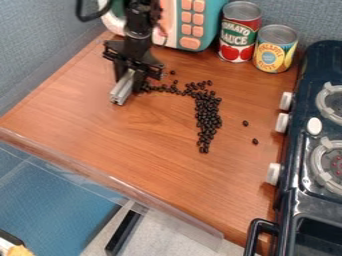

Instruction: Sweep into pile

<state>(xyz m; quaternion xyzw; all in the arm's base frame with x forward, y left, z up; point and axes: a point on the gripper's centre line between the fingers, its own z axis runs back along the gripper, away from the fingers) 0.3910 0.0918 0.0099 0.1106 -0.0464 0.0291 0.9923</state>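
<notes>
At the upper left of the work surface, my black gripper point(132, 72) hangs low, shut on a short grey metal bar point(122, 88) that slants down toward the wood. Dark beans point(208, 117) lie in a bent band, running from beside the gripper to the right and then down the middle of the counter. Right of the band, two beans point(250, 132) lie apart from the others, and a few more are scattered just above its left part. Part of the band's left end is hidden by the gripper.
Behind stand a teal and white toy appliance point(194, 25), a tomato sauce can point(239, 32) and a pineapple can point(274, 49). A dark toy stove point(304, 150) with white knobs borders the right side. A clear raised strip point(113, 182) runs along the wooden counter's point(133, 145) front edge.
</notes>
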